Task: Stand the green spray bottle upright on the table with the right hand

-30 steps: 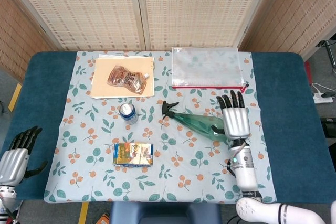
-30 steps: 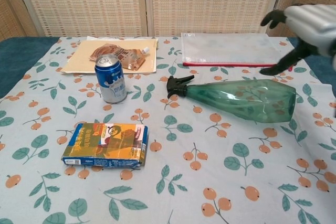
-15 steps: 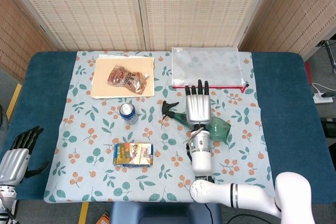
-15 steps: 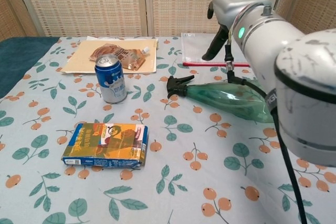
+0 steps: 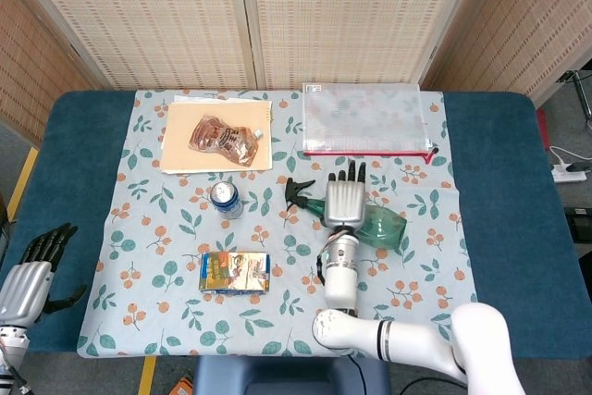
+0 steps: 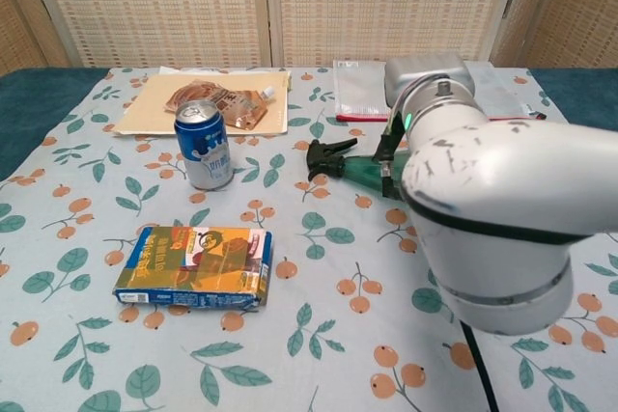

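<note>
The green spray bottle (image 5: 384,226) lies on its side on the patterned cloth, black trigger head (image 5: 298,191) pointing left. In the chest view only its black head (image 6: 328,156) and a bit of green neck show beside my arm. My right hand (image 5: 343,196) hovers over the bottle's neck end, palm down, fingers straight and spread toward the far edge, holding nothing. Whether it touches the bottle I cannot tell. In the chest view its silver back (image 6: 425,72) shows above the bulky forearm. My left hand (image 5: 32,270) hangs off the table's left front corner, fingers loosely apart, empty.
A blue drink can (image 5: 226,198) stands left of the bottle's head. A flat snack box (image 5: 235,273) lies near the front. A brown pouch (image 5: 222,137) rests on a tan folder (image 5: 180,159) at back left. A clear zip pouch (image 5: 366,120) lies at the back right.
My right arm swept left from the bottle's base end to over its neck, then came down a little. The bottle has not moved. The left hand stayed put.
</note>
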